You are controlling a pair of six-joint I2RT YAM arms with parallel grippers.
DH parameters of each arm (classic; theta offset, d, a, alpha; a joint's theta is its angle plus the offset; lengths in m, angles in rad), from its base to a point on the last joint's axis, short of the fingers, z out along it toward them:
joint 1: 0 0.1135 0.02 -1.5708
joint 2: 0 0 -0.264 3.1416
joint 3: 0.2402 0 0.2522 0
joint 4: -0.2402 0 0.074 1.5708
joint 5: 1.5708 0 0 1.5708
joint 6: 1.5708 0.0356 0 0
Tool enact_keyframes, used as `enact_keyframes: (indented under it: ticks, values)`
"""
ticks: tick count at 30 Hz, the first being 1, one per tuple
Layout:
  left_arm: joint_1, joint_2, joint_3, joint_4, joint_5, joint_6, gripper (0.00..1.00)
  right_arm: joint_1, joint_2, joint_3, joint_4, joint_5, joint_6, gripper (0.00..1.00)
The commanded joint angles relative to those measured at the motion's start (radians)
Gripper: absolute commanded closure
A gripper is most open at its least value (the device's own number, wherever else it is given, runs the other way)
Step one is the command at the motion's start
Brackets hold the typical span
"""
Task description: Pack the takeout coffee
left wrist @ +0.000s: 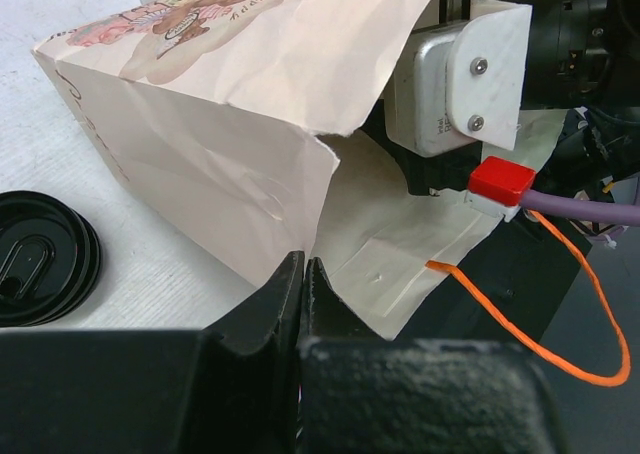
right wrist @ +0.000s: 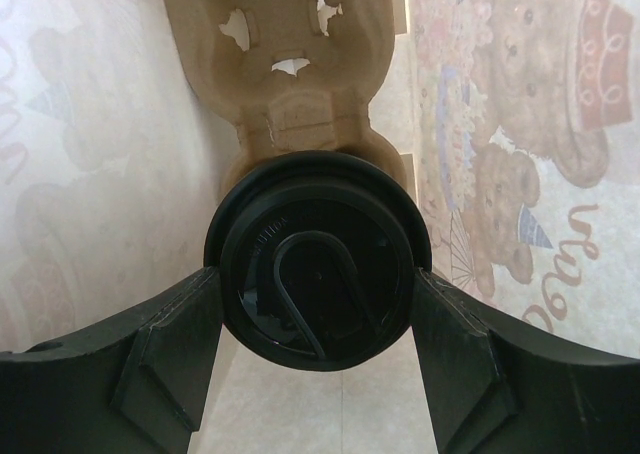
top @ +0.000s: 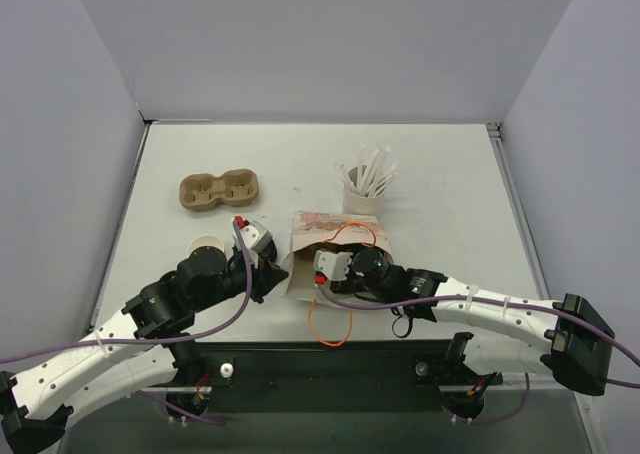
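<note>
The takeout coffee shows in the right wrist view as a round black lid (right wrist: 318, 264); its brown cup body is hidden below. My right gripper (right wrist: 318, 276) is shut on it, one finger on each side of the lid, inside the printed paper bag (top: 335, 226). A brown pulp cup carrier (right wrist: 290, 64) lies deeper in the bag, just beyond the lid. My left gripper (left wrist: 303, 271) is shut on the torn edge of the bag's mouth (left wrist: 330, 144). In the top view the right arm (top: 400, 282) reaches into the bag, and its fingers are hidden there.
A loose black lid (left wrist: 40, 259) lies left of the bag. A lidless tan cup (top: 207, 244), a second pulp carrier (top: 220, 189) and a cup of white stirrers (top: 365, 184) stand on the table. The bag's orange handle (top: 330, 326) hangs over the near edge.
</note>
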Motion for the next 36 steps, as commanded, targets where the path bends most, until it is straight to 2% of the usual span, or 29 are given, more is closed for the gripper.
enact_keyframes:
  ticks: [1, 6, 9, 14, 24, 26, 36]
  values:
    - [-0.001, -0.002, 0.04, 0.02, 0.022, 0.013, 1.0, -0.024, 0.003, -0.018, 0.041, -0.001, -0.002, 0.55]
    - [0.001, -0.002, 0.042, 0.017, 0.022, 0.014, 1.0, -0.041, 0.02, -0.017, 0.058, -0.03, -0.008, 0.55]
    - [-0.001, 0.001, 0.042, 0.016, 0.022, 0.016, 1.0, -0.051, 0.036, -0.018, 0.058, -0.024, 0.006, 0.5]
    - [0.001, -0.001, 0.051, 0.01, 0.011, 0.025, 1.0, -0.058, 0.05, -0.005, 0.02, -0.012, 0.038, 0.37]
    - [-0.001, 0.01, 0.06, 0.004, 0.006, 0.037, 1.0, -0.058, 0.04, 0.067, -0.112, 0.003, 0.077, 0.27]
    - [0.001, 0.013, 0.059, 0.004, 0.006, 0.039, 1.0, -0.058, 0.037, 0.096, -0.147, -0.004, 0.086, 0.21]
    - [-0.001, 0.016, 0.057, 0.008, 0.006, 0.04, 1.0, -0.061, 0.022, 0.147, -0.247, -0.001, 0.127, 0.2]
